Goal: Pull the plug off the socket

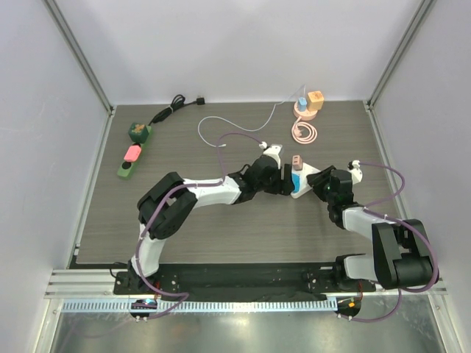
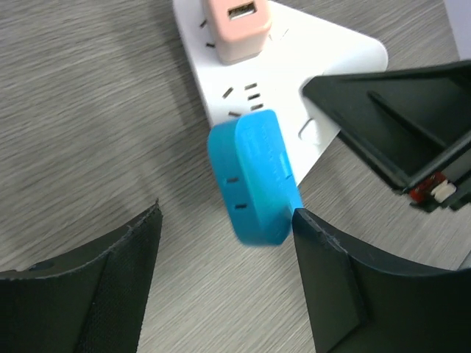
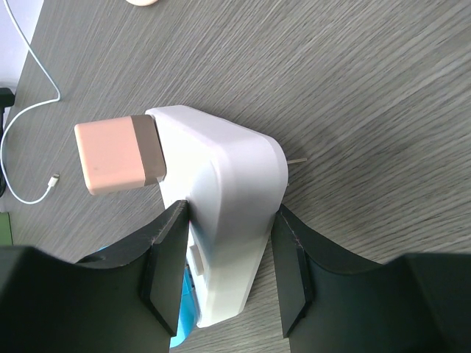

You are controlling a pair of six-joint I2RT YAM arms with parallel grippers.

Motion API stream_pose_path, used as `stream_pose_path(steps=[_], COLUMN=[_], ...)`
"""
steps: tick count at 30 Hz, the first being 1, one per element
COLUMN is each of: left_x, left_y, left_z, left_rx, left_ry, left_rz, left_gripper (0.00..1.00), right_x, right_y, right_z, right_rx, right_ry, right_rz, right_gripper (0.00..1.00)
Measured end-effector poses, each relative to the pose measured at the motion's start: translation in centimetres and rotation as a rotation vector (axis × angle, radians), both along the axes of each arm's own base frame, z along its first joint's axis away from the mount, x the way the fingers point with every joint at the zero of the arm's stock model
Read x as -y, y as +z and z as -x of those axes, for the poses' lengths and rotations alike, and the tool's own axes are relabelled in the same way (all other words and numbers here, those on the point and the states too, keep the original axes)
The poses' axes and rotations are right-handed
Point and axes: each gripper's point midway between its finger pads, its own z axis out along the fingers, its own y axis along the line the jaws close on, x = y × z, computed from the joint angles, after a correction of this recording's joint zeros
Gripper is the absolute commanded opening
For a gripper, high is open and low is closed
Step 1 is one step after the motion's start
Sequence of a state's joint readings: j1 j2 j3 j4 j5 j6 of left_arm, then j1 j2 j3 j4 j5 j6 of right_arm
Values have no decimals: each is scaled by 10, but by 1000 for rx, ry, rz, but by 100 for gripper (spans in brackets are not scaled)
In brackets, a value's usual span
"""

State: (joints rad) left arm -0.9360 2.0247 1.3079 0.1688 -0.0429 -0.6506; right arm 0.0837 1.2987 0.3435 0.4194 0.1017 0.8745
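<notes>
left gripper (image 2: pixel 227 220): jaws spread wide and clamping nothing. The 3 o'clock pad sits against the plug's edge; the 9 o'clock pad is well apart from it.
right gripper (image 3: pixel 229 215): closed on the narrow end of the white socket block (image 3: pixel 235 191), one finger on the socket face and one on the back, holding it tilted above the table (image 1: pixel 221 235).
blue plug (image 2: pixel 254 176): lies between the left jaws, tilted, at the 6 o'clock edge of the block's face in the left wrist view. Blurred, so I cannot tell whether the prongs are clear of the slots.
handling (judgement): small, light, rigid plastic shell with smooth faces, likely slippery. Resistance comes from prong friction, not weight.
hold (judgement): pinch the two broad flat sides low on the body and pull straight along the prongs. Twisting risks levering the block out of the right grip.
pink USB charger (image 2: pixel 235 26): seated in the block at 12 o'clock of the plug, close enough to be bumped.
far field: coiled pink cable (image 1: pixel 305 132) at 12 o'clock of the grippers in the top view, white cable (image 1: pixel 228 121) at 11, green power strip (image 1: pixel 132 151) at 10. All are well apart from the work.
</notes>
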Motion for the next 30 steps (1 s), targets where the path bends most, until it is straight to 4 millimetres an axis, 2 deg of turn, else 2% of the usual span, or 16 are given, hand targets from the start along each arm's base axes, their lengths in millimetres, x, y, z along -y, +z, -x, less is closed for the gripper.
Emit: stream_pose_path(steps=[6,12,15,16,17,19,21,22,23,30], left_x=[21,34,38,40,42,42,42,42,42,42], left_y=[-4,-7,-3,-1,2,3,3,3,3,4], left_z=[-3,1,1,1,2,0,-1,-1,-1,-3], left_rx=[-26,-55,-53,-50,-49,-50,-51,-50,-48,-32], left_ry=[-29,-61,-65,-66,-68,-48,-40,-39,-38,22], left_rz=[47,89,111,122,134,142,144,146,149,183], left_gripper=[62,46,31,19,14,0,0,0,0,0], right_x=[0,0,0,0,0,0,-1,-1,-1,-1], right_y=[0,0,0,0,0,-1,-1,-1,-1,-1], right_z=[0,0,0,0,0,1,0,0,-1,-1], right_rx=[6,7,8,7,6,1,2,1,2,3], right_ry=[2,4,6,6,6,4,6,7,7,-2], right_rz=[0,3,4,4,4,1,-1,-1,-1,5], right_gripper=[1,1,2,5,13,18,14,10,1,1])
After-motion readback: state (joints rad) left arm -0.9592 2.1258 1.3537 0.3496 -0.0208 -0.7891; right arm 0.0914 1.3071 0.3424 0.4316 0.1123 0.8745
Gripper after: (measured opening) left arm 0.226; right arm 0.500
